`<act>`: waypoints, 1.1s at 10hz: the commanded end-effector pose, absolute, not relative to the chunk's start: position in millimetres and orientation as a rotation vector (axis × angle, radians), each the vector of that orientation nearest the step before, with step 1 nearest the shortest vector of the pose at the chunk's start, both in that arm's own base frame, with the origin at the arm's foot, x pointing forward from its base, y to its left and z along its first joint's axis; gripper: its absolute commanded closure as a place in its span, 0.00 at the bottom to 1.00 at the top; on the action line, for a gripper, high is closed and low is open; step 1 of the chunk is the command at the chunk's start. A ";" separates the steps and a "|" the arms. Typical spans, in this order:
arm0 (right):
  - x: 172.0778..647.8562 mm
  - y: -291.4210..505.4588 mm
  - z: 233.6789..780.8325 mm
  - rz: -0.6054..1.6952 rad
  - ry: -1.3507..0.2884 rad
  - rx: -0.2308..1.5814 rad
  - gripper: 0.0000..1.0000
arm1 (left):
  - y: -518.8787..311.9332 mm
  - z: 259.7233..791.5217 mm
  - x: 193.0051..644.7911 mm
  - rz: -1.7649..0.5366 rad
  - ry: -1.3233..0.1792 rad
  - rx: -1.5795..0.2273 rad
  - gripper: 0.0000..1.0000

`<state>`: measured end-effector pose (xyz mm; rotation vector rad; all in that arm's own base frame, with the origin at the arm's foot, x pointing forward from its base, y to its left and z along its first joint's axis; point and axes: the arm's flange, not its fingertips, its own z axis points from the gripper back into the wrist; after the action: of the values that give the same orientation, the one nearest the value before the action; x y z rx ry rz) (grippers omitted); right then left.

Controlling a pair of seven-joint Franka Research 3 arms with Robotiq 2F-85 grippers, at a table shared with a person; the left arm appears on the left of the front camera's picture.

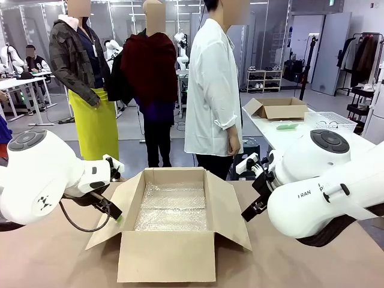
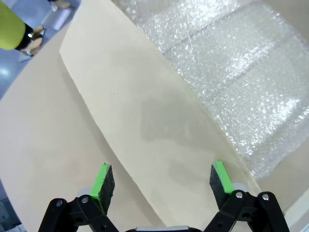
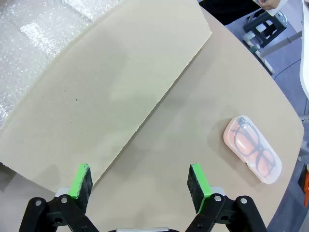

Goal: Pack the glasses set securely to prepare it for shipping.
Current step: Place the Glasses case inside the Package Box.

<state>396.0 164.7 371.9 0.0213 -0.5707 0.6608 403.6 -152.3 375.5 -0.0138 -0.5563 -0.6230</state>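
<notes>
A pale pink translucent glasses case (image 3: 252,155) with dark frames inside lies flat on the brown table, to the right of the open cardboard box (image 1: 165,255). My right gripper (image 3: 140,188) hangs open and empty above the edge of the box's right flap (image 3: 120,87), well short of the case. On the other side, my left gripper (image 2: 161,181) is open too, with nothing between its green pads (image 2: 103,181), over the box's left flap (image 2: 145,111). Both grippers flank the box in the front view, left gripper (image 1: 114,213) and right gripper (image 1: 255,207).
Bubble wrap (image 1: 171,207) lines the box's floor, and all its flaps are spread outward. A person in a white shirt (image 1: 210,90) stands at the far side of the table. Behind on the right, another table carries a second cardboard box (image 1: 277,108) and a white basket (image 1: 333,122).
</notes>
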 end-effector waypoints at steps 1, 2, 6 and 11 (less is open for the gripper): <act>396.2 154.1 393.6 0.681 -0.550 -0.022 0.00 | -152.4 408.0 391.3 -0.669 -0.598 0.040 0.00; 398.0 136.0 420.7 0.719 -0.557 -0.052 0.00 | -145.8 435.0 383.1 -0.673 -0.588 -0.006 0.00; 433.7 82.4 475.8 0.885 -0.466 -0.097 0.00 | -128.8 499.7 328.7 -0.840 -0.551 -0.239 0.00; 448.4 71.4 479.1 0.948 -0.400 -0.123 0.00 | -138.4 522.3 317.1 -0.837 -0.580 -0.263 0.00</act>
<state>456.7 70.9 481.9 -0.1310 -0.4071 0.9445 318.1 -136.8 521.7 -0.2705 -0.5778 -0.8204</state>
